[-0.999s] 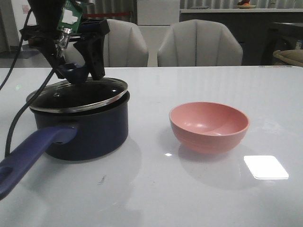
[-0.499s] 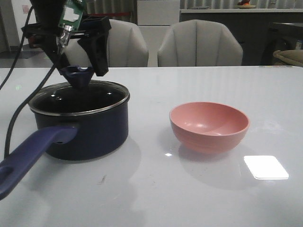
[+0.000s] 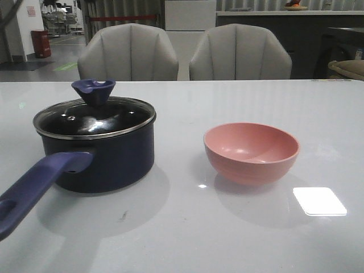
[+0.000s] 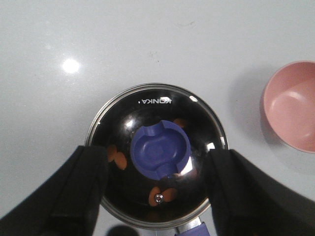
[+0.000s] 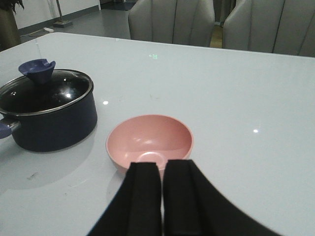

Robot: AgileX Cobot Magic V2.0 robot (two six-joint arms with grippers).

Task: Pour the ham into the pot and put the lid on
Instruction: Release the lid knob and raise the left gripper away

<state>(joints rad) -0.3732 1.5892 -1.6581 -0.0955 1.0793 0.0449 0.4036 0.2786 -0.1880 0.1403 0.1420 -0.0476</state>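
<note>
The dark navy pot (image 3: 108, 159) stands on the left of the table, its long blue-purple handle (image 3: 40, 185) pointing toward the front left. The glass lid (image 3: 94, 116) lies flat on the pot's rim, blue knob (image 3: 94, 91) up. In the left wrist view, orange-pink ham pieces (image 4: 117, 157) show through the lid (image 4: 197, 123) on the pot's black bottom. My left gripper (image 4: 156, 155) hangs open well above the knob (image 4: 160, 150), touching nothing. My right gripper (image 5: 162, 167) is shut and empty, on the near side of the pink bowl (image 5: 150, 140). Neither gripper shows in the front view.
The pink bowl (image 3: 251, 152) sits empty to the right of the pot, a hand's width away. Two grey chairs (image 3: 239, 51) stand behind the table's far edge. A bright light reflection (image 3: 318, 201) lies on the table at front right.
The lid, tilted on the pot and held by its knob a second ago, now lies flat on the rim. My left gripper has let go and risen out of the front view.
</note>
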